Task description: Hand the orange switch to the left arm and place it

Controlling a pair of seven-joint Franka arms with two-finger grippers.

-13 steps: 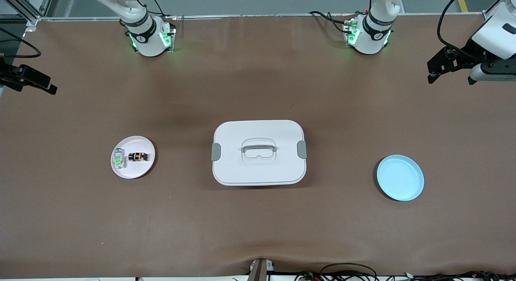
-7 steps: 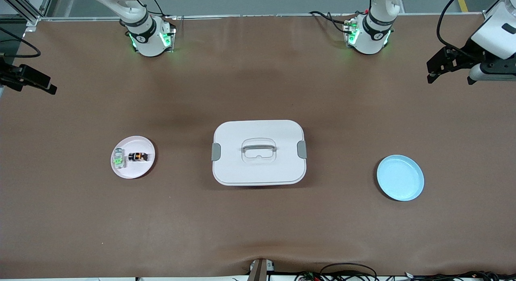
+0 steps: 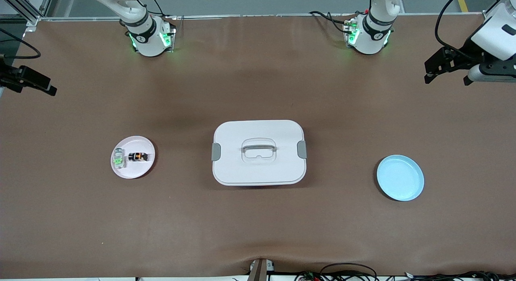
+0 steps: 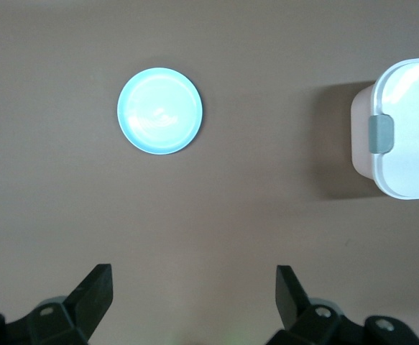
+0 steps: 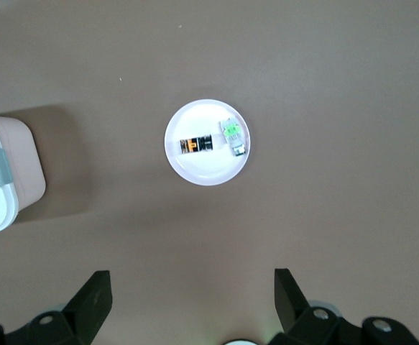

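Note:
The orange switch (image 3: 138, 156), a tiny black block with an orange mark, lies on a small white plate (image 3: 139, 170) toward the right arm's end of the table. It also shows in the right wrist view (image 5: 195, 145). The white box (image 3: 258, 152) with grey latches stands in the middle of the table. My right gripper (image 3: 40, 85) hangs open and empty high over the table's edge at its end, and its wrist view shows it too (image 5: 191, 282). My left gripper (image 3: 446, 80) hangs open and empty high over the left arm's end, and its wrist view shows it too (image 4: 195, 277).
A pale grey-white switch with a green centre (image 3: 118, 161) lies beside the orange switch on the same plate. An empty light blue plate (image 3: 400, 177) sits toward the left arm's end, also in the left wrist view (image 4: 159, 111). The box's end shows in both wrist views.
My left gripper has drifted very slightly toward the robots' bases. Nothing on the table has moved.

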